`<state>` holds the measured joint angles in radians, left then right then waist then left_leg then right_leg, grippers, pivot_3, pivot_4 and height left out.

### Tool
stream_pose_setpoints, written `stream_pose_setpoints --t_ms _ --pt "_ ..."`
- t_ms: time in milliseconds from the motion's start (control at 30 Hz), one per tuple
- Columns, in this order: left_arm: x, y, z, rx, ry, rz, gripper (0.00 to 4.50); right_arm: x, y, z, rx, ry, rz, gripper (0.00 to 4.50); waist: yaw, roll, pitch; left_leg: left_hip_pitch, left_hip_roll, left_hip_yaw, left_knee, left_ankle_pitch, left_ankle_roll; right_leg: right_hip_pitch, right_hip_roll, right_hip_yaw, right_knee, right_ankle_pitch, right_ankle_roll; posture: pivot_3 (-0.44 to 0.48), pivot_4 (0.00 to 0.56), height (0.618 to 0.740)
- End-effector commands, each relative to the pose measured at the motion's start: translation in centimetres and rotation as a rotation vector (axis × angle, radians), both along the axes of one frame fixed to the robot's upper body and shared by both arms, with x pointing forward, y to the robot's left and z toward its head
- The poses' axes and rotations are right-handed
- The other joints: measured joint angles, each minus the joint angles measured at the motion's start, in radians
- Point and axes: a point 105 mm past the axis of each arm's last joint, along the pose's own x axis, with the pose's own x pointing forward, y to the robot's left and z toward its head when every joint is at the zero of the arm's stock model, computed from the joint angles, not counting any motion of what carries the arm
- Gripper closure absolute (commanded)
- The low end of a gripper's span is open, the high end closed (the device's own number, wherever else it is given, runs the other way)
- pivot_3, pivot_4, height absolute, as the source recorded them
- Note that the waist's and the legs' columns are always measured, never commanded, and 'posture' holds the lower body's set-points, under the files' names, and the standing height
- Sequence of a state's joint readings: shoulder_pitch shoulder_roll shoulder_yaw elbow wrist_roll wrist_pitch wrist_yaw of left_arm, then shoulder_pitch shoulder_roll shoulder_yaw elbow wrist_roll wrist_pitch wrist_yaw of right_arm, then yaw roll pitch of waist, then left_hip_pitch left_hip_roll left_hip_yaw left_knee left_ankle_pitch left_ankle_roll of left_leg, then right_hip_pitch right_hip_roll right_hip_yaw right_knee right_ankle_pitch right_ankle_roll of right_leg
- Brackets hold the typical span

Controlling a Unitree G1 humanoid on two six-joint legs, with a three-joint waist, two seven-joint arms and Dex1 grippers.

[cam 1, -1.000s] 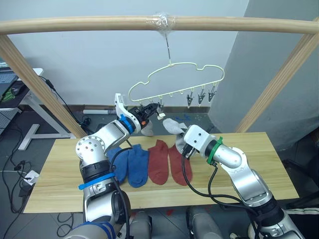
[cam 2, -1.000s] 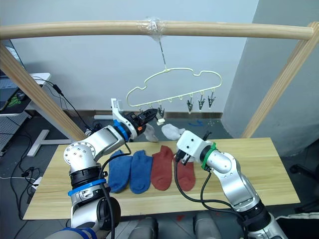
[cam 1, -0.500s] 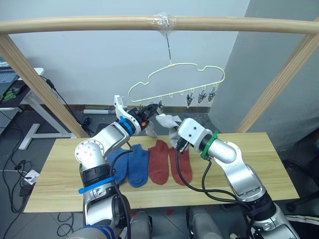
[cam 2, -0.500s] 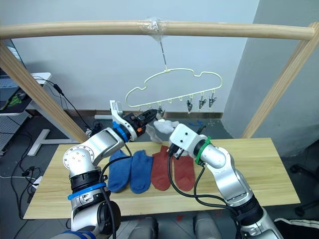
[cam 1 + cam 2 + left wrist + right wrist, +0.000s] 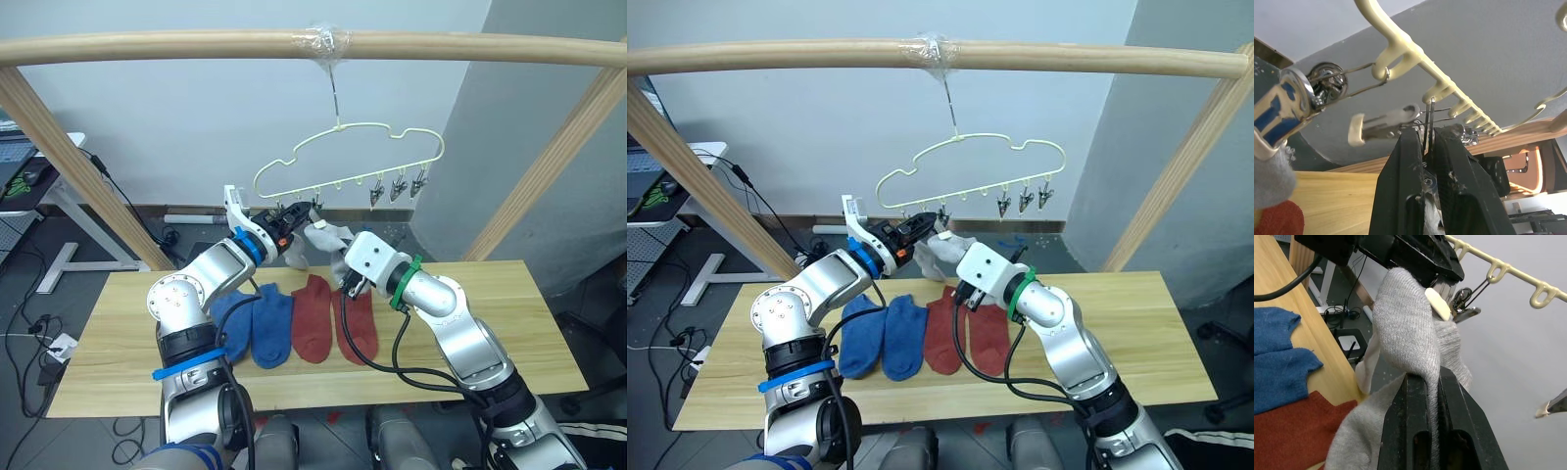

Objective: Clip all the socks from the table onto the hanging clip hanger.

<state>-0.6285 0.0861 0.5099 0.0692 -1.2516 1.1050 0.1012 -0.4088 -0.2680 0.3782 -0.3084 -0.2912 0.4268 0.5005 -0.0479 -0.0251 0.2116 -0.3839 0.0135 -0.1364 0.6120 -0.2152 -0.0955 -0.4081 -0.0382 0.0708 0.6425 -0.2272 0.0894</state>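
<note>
The pale yellow-green clip hanger (image 5: 343, 137) hangs by its hook from the wooden pole. My left gripper (image 5: 1426, 134) is raised under its left end and shut on one of the small metal clips (image 5: 1427, 110). My right gripper (image 5: 1425, 377) is shut on a light grey sock (image 5: 1405, 323) and holds it up against that clip, close to the left fingers. Another light grey sock (image 5: 293, 257) hangs just below the left gripper. Two blue socks (image 5: 255, 321) and two rust-red socks (image 5: 333, 321) lie side by side on the table (image 5: 509, 323).
Three dark clips (image 5: 397, 186) hang free at the hanger's right end. The wooden pole frame (image 5: 196, 44) spans overhead, with slanted legs at both sides of the table. A desk and cables stand on the floor at the far left.
My right gripper has carried the grey sock a little up and to the left, closer to the clip held by the left gripper. The left gripper has stayed put.
</note>
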Motion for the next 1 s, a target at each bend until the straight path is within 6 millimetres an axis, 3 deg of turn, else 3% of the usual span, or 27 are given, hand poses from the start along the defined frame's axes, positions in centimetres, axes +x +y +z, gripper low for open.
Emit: stream_pose_setpoints --t_ms 33,367,500,733,1000 --pt "-0.5 -0.3 1.2 -0.012 -0.053 -0.023 3.22 -0.2 0.3 1.3 0.019 -0.049 0.017 4.5 0.0 0.0 0.0 0.0 0.0 0.0 0.0 0.0 0.0 0.0 0.0 0.0 0.0 0.0 0.0 0.018 0.172 0.74" --pt "-0.7 -0.3 1.3 -0.016 -0.061 -0.033 0.13 -0.1 0.3 1.4 0.026 -0.046 0.016 4.5 0.001 0.0 0.0 -0.001 0.0 0.0 0.0 0.0 0.0 -0.002 0.0 0.0 0.0 0.0 0.0 0.018 0.174 0.74" --pt "-1.7 0.5 1.7 -0.009 -0.081 -0.062 0.03 0.1 0.8 0.7 0.045 -0.019 0.039 4.5 -0.001 -0.001 0.0 -0.001 0.0 0.0 -0.001 0.0 0.0 -0.002 0.0 0.0 0.0 0.0 0.0 0.018 0.174 0.74" --pt "-5.2 2.6 2.6 0.167 -0.159 -0.204 0.03 1.3 1.1 0.0 0.108 0.056 0.089 4.5 -0.008 -0.001 0.002 -0.002 0.001 0.0 -0.003 0.0 0.0 -0.004 0.0 0.0 0.001 -0.001 -0.002 0.023 0.18 0.74" --pt "-7.1 3.2 3.6 0.351 -0.208 -0.286 0.03 3.1 2.3 -0.9 0.198 0.161 0.146 4.5 0.001 -0.002 0.002 -0.002 0.001 0.0 -0.003 0.0 0.0 -0.004 0.0 0.0 0.001 -0.004 -0.007 0.072 0.184 0.74"
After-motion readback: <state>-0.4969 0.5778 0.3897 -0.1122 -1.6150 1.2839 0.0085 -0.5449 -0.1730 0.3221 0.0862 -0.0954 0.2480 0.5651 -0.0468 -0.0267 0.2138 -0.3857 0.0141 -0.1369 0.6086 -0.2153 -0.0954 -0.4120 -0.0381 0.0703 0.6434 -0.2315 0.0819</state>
